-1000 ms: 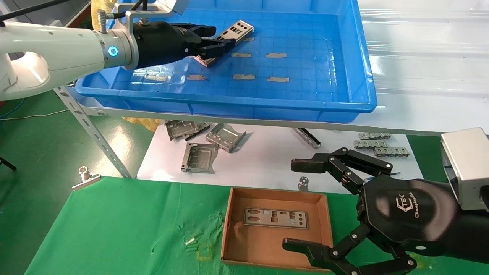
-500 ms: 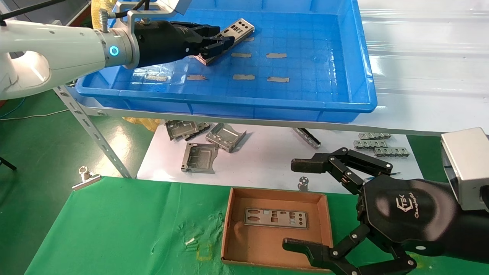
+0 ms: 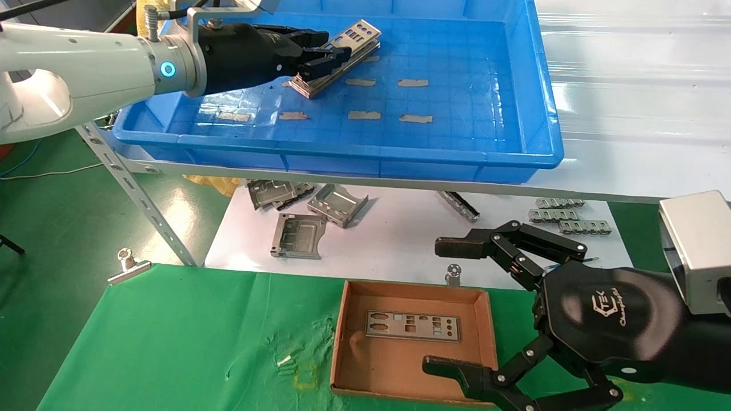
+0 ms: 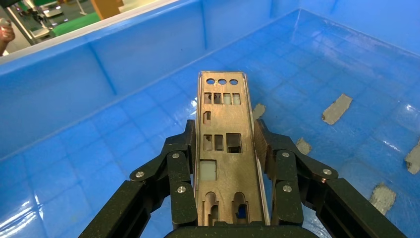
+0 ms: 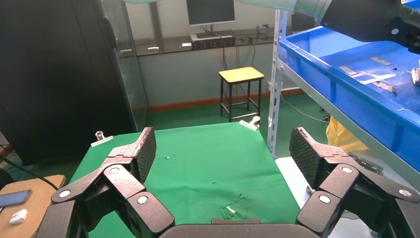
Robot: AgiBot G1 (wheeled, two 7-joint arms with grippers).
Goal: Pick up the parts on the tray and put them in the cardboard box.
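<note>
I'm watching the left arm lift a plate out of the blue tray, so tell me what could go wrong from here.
1. The left gripper pinches the plate only by its thin long edges; it might slip or twist during the carry.
2. A stack of plates lies right beneath; the lift could drag one along.
3. The cardboard box already holds a plate, and the right gripper sits open at its edge, crowding the drop.

My left gripper (image 3: 322,60) clamps a part (image 3: 342,48), apparently lifted, over the tray (image 3: 485,154); my right gripper (image 3: 451,305), spread wide, hangs beside the cardboard box (image 3: 342,342).

Folded grey brackets (image 3: 298,235) on white sheet (image 3: 394,240) — metal parts (image 3: 413,83)
</note>
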